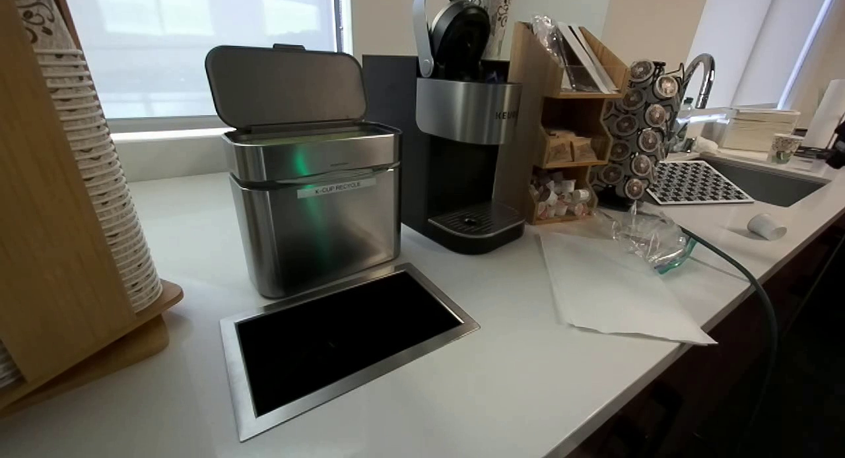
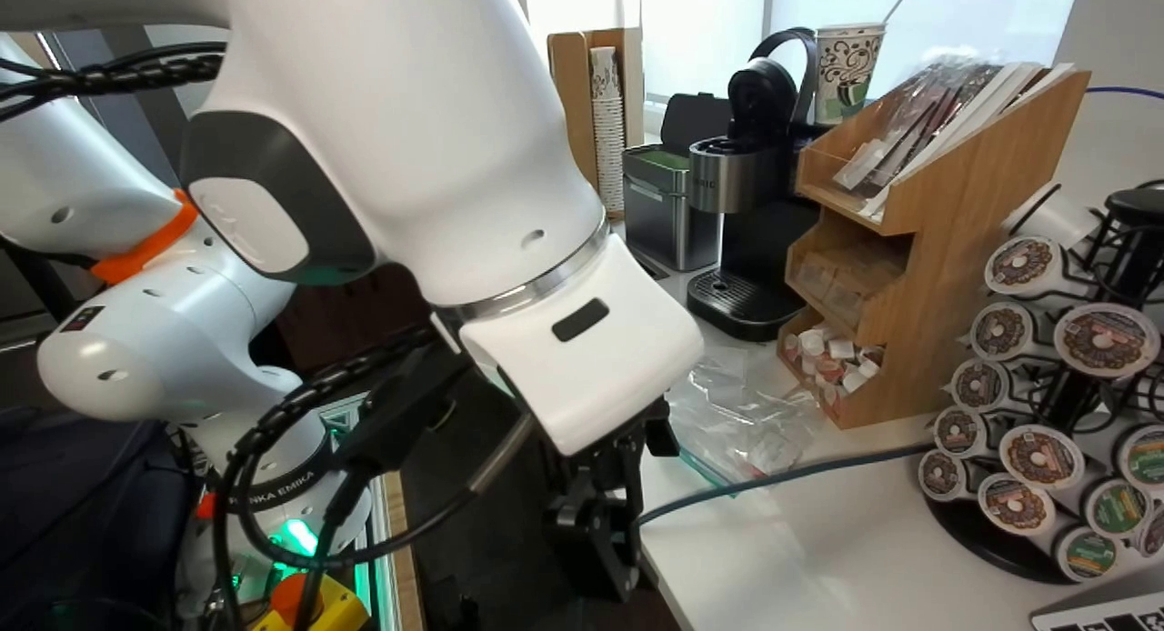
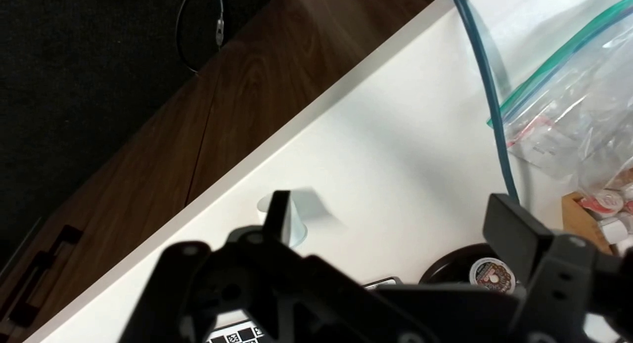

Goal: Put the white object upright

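One white cup (image 1: 767,227): lies on its side on the counter (image 3: 410,135), at the right of the frame in an exterior view; in the wrist view it sits left of centre, below the middle, partly hidden by a finger (image 3: 275,212).
Gripper (image 3: 390,204): fingers spread wide, holding nothing.
Approach to the cup: the cup shows behind one finger, not in the gap, so a shift toward the wrist view's left seems needed before going down.
Squeeze on the cup: best kept gentle, across the side wall, as it looks light and could roll or dent.
Cup turn: probably a small lift, then a tip until its length stands vertical; which end is the base I cannot tell.
Cup set-down: the base should rest flat before the fingers let go.
Counter edge (image 3: 301,123): climbs from lower left toward the top right in the wrist view; the cup lies near it, so a push to the upper left risks a fall.
Cord (image 3: 487,86) and plastic bag (image 3: 583,120): upper right there, well apart from the cup; the stretch of counter between looks the best turning room.
Checkered board (image 1: 700,182): near the cup, up and to its left in an exterior view; best not brushed.
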Available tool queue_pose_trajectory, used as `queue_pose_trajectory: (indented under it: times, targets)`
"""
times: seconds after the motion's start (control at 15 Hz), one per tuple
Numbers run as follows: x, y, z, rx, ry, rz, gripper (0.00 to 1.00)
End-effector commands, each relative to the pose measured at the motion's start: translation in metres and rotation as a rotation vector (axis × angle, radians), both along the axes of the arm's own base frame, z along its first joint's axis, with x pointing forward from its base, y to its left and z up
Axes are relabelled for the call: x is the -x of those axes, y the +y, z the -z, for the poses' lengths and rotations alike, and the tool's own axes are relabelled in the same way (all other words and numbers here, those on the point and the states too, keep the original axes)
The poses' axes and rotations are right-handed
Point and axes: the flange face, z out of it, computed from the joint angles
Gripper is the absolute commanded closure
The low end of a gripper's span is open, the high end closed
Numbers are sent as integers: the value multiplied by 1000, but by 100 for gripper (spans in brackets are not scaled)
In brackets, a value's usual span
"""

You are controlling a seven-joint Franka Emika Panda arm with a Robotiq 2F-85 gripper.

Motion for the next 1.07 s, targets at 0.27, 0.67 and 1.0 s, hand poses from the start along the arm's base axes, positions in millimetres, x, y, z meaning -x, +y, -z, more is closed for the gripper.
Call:
queue_pose_trajectory:
  times: [0.27, 0.67, 1.0]
  targets:
    - [-16, -35, 17, 45, 13, 50, 0]
    - [-44, -59, 37, 96, 44, 65, 0]
    - [-65, -75, 60, 112, 75, 75, 0]
